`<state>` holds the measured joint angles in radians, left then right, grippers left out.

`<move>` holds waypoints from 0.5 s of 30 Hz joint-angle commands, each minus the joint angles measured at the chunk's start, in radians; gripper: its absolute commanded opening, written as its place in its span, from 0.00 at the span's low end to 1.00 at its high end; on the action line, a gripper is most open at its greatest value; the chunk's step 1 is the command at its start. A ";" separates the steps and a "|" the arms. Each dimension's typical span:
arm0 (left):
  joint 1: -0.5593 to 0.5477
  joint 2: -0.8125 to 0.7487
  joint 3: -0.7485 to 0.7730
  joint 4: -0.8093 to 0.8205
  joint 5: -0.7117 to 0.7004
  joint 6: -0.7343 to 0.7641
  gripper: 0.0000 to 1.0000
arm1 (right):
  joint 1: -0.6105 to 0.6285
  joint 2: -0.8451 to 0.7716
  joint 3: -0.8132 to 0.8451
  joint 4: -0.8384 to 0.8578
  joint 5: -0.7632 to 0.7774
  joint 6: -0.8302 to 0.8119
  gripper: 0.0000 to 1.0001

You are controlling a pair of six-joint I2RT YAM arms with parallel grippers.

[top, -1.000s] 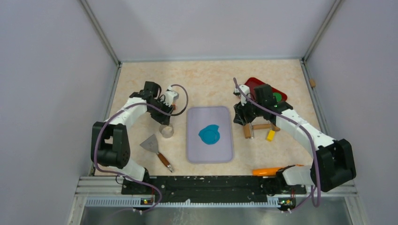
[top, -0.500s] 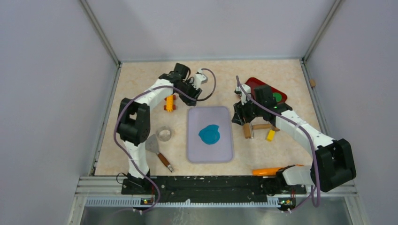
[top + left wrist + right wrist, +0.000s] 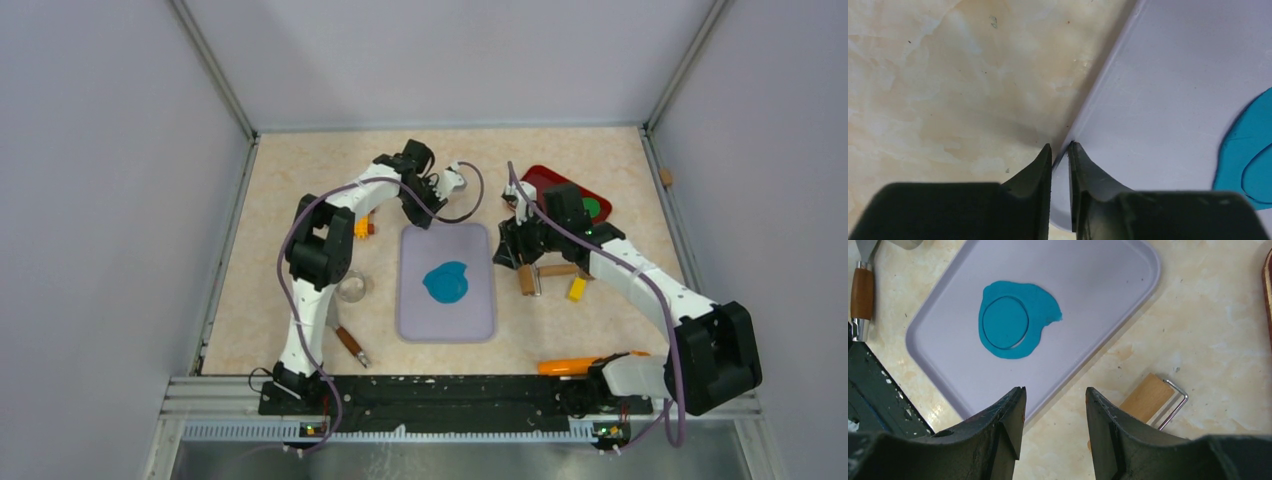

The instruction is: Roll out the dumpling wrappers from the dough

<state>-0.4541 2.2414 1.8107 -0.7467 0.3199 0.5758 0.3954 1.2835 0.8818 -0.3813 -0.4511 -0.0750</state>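
Since the earlier frame the left arm has swung away from the ring cutter (image 3: 350,288) at the near left and reached across to the far left corner of the mat (image 3: 445,322); the right arm has hardly shifted. The left pincer (image 3: 1060,149) now has its tips almost together, with only a slim gap into which the mat's edge runs; whether it has clamped on that rim cannot be told. The right pincer (image 3: 1054,410) stands apart and empty, above the desk (image 3: 300,200) between the mat's right edge and the wooden roller (image 3: 1145,397). The dough (image 3: 446,283) lies near the middle of the mat as a flat, irregular patch, and a round disc (image 3: 1004,322) is scored into it but not lifted out. Likely hazard: a pull or lift at the rim could drag or tilt the mat, sliding the soft patch and distorting or tearing the scored disc. If the rim slips free of the narrow tips instead, the mat would be loose and could creep under the roller.
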 commanded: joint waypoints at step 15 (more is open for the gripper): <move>0.058 -0.127 -0.188 0.006 0.016 0.104 0.00 | 0.095 0.115 -0.073 0.159 0.049 0.049 0.47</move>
<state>-0.4164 2.1506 1.6661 -0.7368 0.3347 0.6327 0.4446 1.3624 0.8093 -0.2901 -0.4660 -0.0551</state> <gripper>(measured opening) 0.051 0.480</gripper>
